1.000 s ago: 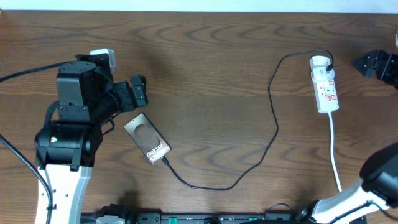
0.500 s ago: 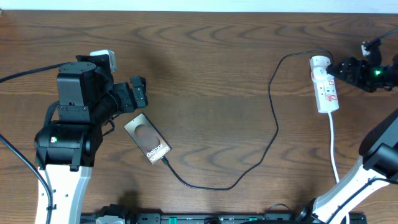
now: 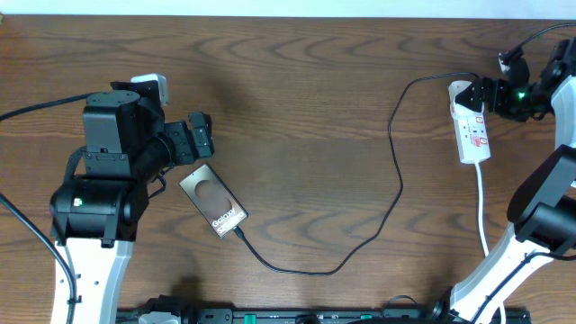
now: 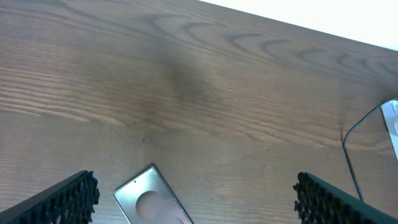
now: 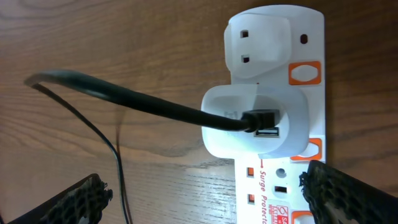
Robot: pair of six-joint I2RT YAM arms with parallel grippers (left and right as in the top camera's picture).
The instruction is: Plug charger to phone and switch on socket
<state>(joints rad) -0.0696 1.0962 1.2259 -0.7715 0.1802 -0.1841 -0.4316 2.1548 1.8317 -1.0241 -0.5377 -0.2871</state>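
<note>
The phone [image 3: 213, 202] lies flat and slanted on the wood, and its top end shows in the left wrist view [image 4: 152, 200]. My left gripper [image 3: 200, 135] hovers just beyond it, open and empty [image 4: 196, 202]. The charger [image 3: 400, 180] loops from the phone's near end across the table to a white adapter [image 5: 255, 121] in the socket [image 3: 472, 126]. Whether its tip sits inside the phone I cannot tell. My right gripper [image 3: 480, 94] is open over the socket's far end [image 5: 208, 199], its fingertips [image 5: 348, 193] on either side of the strip [image 5: 277, 180], holding nothing.
Orange switches [image 5: 303, 73] line the socket's right edge. The socket's white cord [image 3: 484, 216] runs toward the front edge. A thicker black arm cable [image 3: 31, 103] crosses the far left. Bare wood lies between the phone and the charger's loop.
My right arm has swung in from the table's right edge, bringing its open gripper over the socket's far end. The left arm, phone and charger have not moved.
</note>
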